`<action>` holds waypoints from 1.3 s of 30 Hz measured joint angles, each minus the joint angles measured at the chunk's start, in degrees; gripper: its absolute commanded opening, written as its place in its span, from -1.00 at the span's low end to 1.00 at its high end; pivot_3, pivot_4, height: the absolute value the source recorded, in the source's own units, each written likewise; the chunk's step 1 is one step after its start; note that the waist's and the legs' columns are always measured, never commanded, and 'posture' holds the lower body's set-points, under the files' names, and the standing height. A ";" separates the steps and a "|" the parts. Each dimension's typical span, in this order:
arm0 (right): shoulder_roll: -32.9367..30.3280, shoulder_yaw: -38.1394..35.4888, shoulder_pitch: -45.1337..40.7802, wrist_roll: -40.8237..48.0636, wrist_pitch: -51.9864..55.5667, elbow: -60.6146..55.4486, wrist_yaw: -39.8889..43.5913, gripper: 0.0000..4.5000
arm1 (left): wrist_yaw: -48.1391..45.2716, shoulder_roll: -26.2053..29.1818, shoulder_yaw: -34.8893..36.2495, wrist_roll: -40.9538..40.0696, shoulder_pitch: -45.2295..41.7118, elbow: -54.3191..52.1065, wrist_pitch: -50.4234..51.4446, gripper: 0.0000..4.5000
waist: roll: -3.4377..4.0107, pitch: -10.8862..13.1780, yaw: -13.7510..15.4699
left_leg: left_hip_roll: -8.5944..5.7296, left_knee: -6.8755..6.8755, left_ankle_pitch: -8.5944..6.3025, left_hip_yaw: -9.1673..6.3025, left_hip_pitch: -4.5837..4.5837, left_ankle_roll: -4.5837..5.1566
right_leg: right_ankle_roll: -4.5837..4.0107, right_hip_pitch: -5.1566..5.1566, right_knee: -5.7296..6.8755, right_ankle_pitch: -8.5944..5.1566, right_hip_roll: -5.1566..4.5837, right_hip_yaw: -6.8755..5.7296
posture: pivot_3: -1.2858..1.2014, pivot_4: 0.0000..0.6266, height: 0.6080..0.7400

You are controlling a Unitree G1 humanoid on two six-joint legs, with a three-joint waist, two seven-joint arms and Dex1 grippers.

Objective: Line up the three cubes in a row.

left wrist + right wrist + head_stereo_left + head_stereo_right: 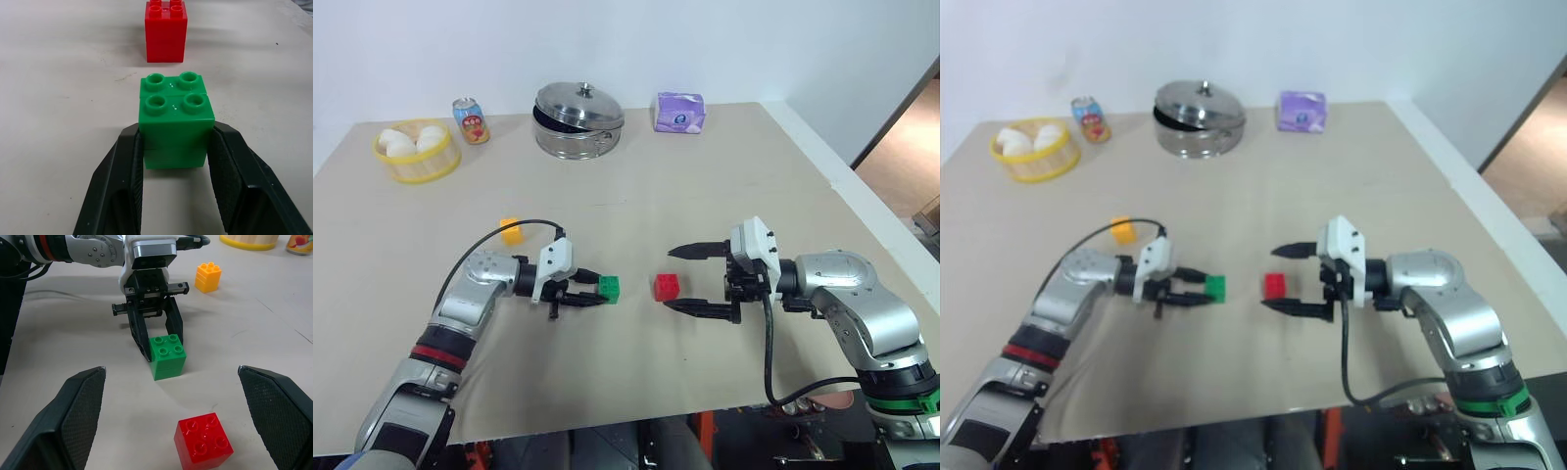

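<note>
The green cube (608,288) rests on the tan table, and my left gripper (600,290) is opening around its near half, one finger (124,186) against each side. Nearly two cube widths to its right stands the red cube (667,286), in line with it. My right gripper (669,279) is wide open, hovering with its two fingers spread to either side of the red cube without touching it. The yellow-orange cube (511,230) sits alone behind my left forearm, farther back and to the left.
Along the far edge stand a yellow basket (416,168) of white round items, a soda can (471,120), a lidded steel pot (578,119) and a purple packet (679,112). The table's right edge (862,186) drops off beside my right arm.
</note>
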 measured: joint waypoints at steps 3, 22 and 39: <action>0.00 0.00 0.00 0.00 0.00 0.00 -0.01 1.00 | -0.06 0.00 -0.13 0.02 0.00 0.35 0.00 0.65 | 0.00 0.00 0.00 | 0.00 0.00 0.00 -0.01 0.00 0.00 | 0.00 0.00 0.00 0.01 0.00 0.00 | 0.03 -0.52 1.00; 1.25 0.08 -1.97 -0.01 -0.29 1.73 -0.08 1.00 | 19.96 6.99 21.64 -16.07 14.89 -29.81 26.91 0.97 | 0.00 0.00 -0.17 | 0.05 0.01 0.00 0.03 0.04 0.00 | 0.04 -0.01 0.02 0.04 0.02 0.09 | 0.03 -0.52 1.00; 11.98 0.07 -9.92 2.35 -3.86 10.78 1.30 1.00 | 68.83 -17.52 26.26 -6.15 24.03 -43.17 30.04 0.97 | -0.13 -0.02 0.00 | 0.04 0.12 0.01 -0.02 0.44 0.01 | 0.01 0.52 0.00 0.17 0.14 0.17 | 0.03 -0.52 1.00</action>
